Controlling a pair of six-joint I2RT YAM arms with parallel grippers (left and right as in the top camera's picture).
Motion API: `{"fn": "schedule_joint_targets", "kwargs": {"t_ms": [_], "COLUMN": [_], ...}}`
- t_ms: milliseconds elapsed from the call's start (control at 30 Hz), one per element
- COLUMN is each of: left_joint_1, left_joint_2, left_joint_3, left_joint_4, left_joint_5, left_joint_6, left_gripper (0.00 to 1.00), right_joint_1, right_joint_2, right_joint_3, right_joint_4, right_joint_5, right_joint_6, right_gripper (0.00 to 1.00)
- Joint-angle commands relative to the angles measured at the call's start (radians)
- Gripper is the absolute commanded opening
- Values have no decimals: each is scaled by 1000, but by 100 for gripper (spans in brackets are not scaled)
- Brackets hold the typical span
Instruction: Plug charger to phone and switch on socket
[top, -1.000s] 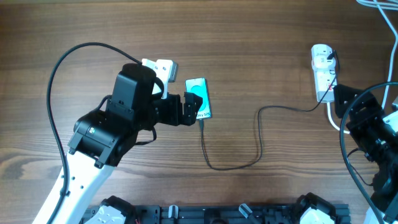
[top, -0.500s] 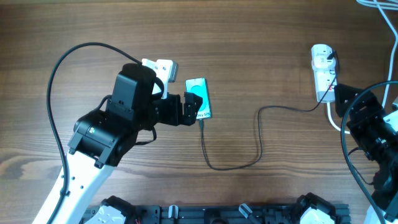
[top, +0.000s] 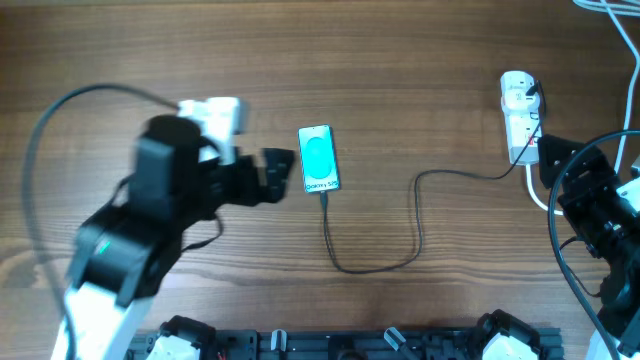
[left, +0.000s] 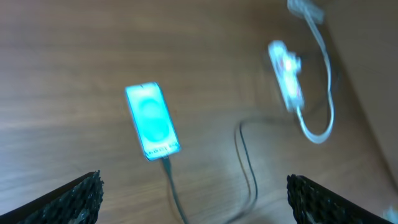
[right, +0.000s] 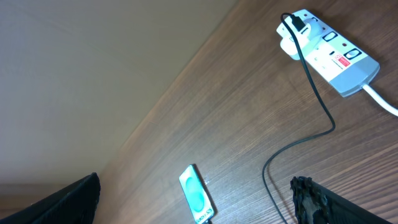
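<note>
The phone lies flat on the wooden table with its teal screen lit; it also shows in the left wrist view and the right wrist view. The black charger cable runs from the phone's bottom edge in a loop to the white socket strip at the right, where its black plug sits. My left gripper is open and empty, just left of the phone and apart from it. My right gripper is open and empty, just below the socket strip.
A thick white cord runs from the socket strip up to the table's far right corner. The right arm sits at the right edge. A black rail runs along the front edge.
My left arm has pulled back to the left, away from the phone, and its gripper has stayed open. The phone and cable stay put. The right arm has not moved.
</note>
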Motion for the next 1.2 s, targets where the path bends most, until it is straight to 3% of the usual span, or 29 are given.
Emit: {"fn": "schedule_joint_targets", "kwargs": {"t_ms": [0,367,533,900,1000,1167], "left_joint_1": [148,463,507,551,551,551], "left_joint_2": [-143,-530,-713,-906,-938,-990], "left_joint_3": [-65,-403,-666,-1052,-1093,-1139], "left_joint_4": [7,151,359,859,906,911], "left_joint_5": [-5,-43,-63,-134,-195,-246], "left_joint_6": [19,19,-11,-298,-357,-359], "left_gripper": [100,100,100,100,100,100], "right_joint_1": [0,0,0,0,0,0], "right_joint_2": [2,2,2,2,2,2], "right_joint_3": [4,4,4,4,4,4], "right_joint_4": [0,0,0,0,0,0], "right_joint_5": [10,10,10,10,10,10], "right_joint_6": [7,8,7,8,7,8], "right_gripper": [100,100,100,100,100,100]}}
